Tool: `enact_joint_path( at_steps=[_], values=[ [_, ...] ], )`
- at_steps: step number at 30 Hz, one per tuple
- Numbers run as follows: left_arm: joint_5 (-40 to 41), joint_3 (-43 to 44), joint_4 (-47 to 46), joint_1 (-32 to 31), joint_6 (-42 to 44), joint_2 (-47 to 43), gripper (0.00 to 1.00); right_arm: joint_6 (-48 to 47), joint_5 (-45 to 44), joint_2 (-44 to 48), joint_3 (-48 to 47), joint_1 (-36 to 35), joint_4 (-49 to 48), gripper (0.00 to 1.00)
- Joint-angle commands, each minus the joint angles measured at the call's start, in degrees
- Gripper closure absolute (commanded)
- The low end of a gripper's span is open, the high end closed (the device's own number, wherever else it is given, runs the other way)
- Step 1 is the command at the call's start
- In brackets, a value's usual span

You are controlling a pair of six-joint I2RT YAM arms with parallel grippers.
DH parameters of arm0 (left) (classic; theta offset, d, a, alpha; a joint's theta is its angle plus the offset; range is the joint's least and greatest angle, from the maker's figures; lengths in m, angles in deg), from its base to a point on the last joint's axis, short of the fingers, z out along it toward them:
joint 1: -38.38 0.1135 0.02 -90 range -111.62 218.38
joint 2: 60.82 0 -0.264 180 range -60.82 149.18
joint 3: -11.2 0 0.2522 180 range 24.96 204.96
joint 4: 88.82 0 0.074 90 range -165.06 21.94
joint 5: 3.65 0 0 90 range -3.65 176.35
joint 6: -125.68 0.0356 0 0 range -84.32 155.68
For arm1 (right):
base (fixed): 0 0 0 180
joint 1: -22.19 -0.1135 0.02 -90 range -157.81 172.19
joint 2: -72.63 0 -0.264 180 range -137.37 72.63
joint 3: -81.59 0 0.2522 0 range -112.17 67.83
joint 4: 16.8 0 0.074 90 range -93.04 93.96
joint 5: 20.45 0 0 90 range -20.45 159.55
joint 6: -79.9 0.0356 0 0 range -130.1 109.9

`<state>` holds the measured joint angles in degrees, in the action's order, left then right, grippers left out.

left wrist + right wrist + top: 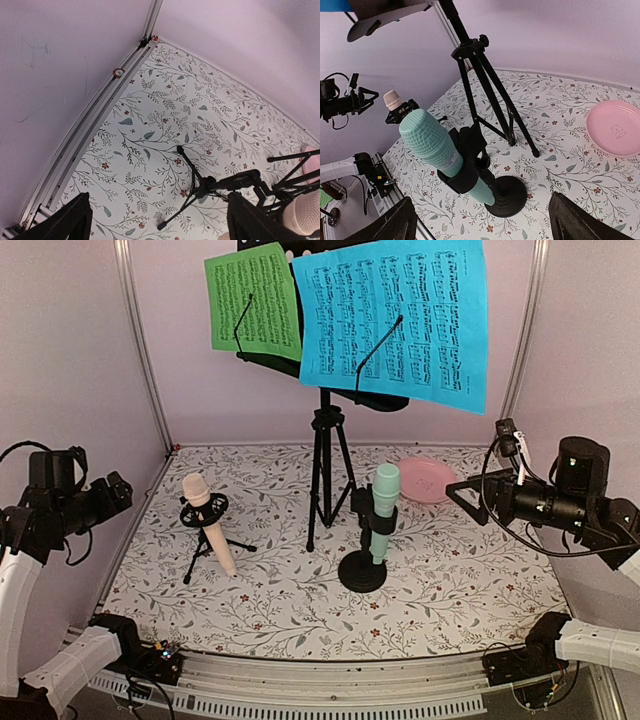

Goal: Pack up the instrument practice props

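Note:
The black music stand (325, 440) stands at the back centre on its tripod, holding a blue sheet (395, 315) and a green sheet (252, 300) under wire clips. The mint microphone (382, 510) sits in a round-base black holder (362, 572). The beige microphone (208, 520) leans in a small tripod holder (205, 508). My left gripper (122, 490) is open and empty at the left edge, to the left of that tripod holder (192, 185). My right gripper (462, 496) is open and empty at the right, facing the mint microphone (427, 142) and the stand's legs (485, 85).
A round pink plate (425, 480) lies at the back right, behind the mint microphone; it also shows in the right wrist view (615, 127). Pale walls and metal frame posts (140, 340) close in the floral table (280, 610) on three sides.

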<state>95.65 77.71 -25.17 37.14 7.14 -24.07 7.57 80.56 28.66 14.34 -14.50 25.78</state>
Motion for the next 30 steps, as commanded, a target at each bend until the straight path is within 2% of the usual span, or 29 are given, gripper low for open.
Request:
enact_joint_path(
  at_steps=[1, 11, 19, 23, 30],
  values=[
    [-1.1, -0.3, -1.4, -0.5, 1.0, 0.9, 0.06, -1.9, 5.7, 3.6, 7.9, -0.3, -16.2, 0.08],
    [-1.9, -0.3, -1.6, -0.5, 1.4, 1.1, 0.06, -14.3, 9.2, 4.7, 21.6, -9.0, -29.1, 0.08],
    [-2.9, -0.3, -1.7, -0.8, 2.0, 1.6, 0.06, -17.1, -2.8, -1.2, 28.2, -15.2, -44.2, 0.09],
    [-2.7, -0.3, -1.7, -0.7, 1.9, 1.7, 0.06, -20.6, -9.1, -6.1, 27.8, -17.9, -49.5, 0.09],
    [-2.3, -0.3, -1.7, -0.8, 1.7, 1.6, 0.06, -22.8, -13.8, -14.3, 25.0, -19.2, -56.7, 0.10]
  ],
)
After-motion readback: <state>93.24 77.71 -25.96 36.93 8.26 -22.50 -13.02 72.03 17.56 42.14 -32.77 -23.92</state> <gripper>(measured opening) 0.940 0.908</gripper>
